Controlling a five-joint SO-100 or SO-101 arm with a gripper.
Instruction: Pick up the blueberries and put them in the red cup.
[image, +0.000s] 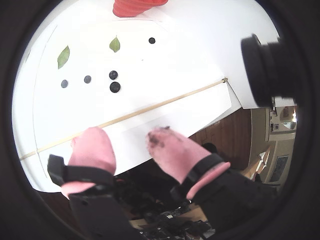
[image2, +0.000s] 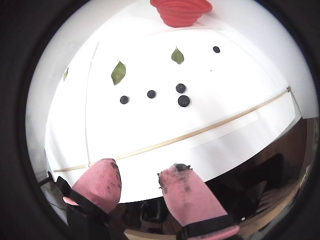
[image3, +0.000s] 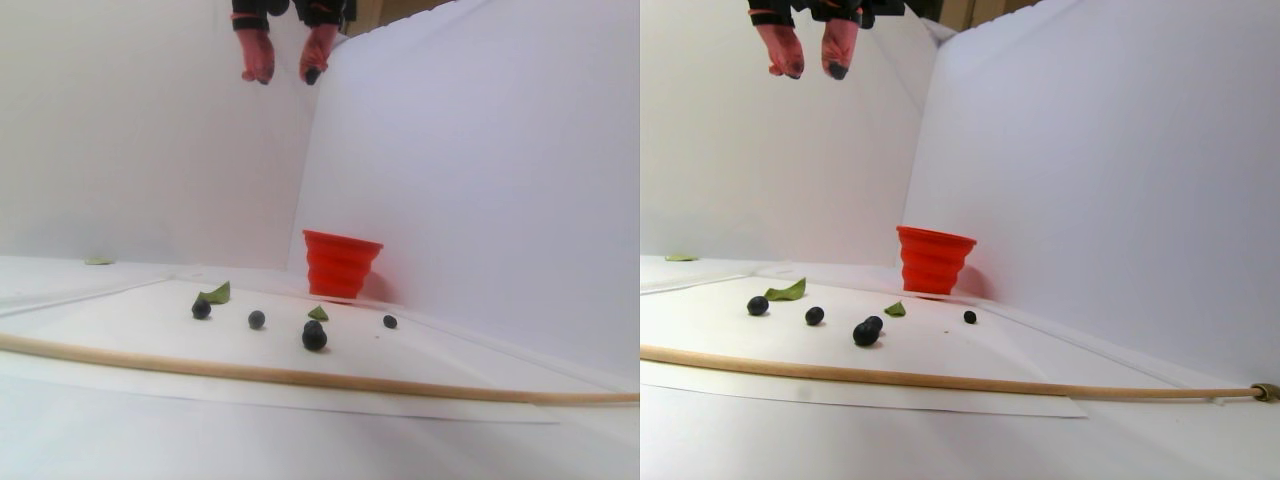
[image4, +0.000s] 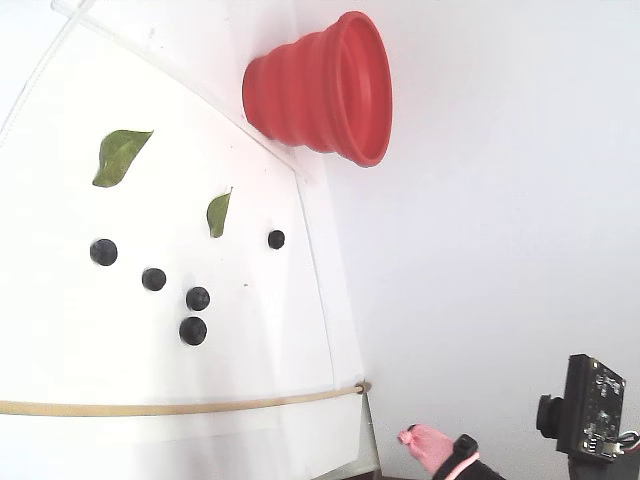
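Observation:
Several blueberries lie on the white sheet: a close pair (image: 115, 87), two more to their left (image: 87, 79), and one apart nearer the cup (image: 152, 40). They also show in the other wrist view (image2: 184, 101), the stereo pair view (image3: 314, 338) and the fixed view (image4: 193, 330). The red cup (image4: 320, 85) stands at the sheet's far edge and shows in the other views too (image2: 181, 11) (image3: 340, 262) (image: 135, 7). My gripper (image: 125, 137) (image2: 141, 170) has pink, dark-smudged fingertips. It is open and empty, high above the table (image3: 285, 72), well back from the berries.
Two green leaves (image2: 118, 73) (image2: 177, 55) lie among the berries. A thin wooden stick (image2: 200, 131) (image3: 300, 377) crosses the sheet between my gripper and the berries. White walls stand behind and beside the cup. A black camera (image4: 595, 405) sits off the sheet's corner.

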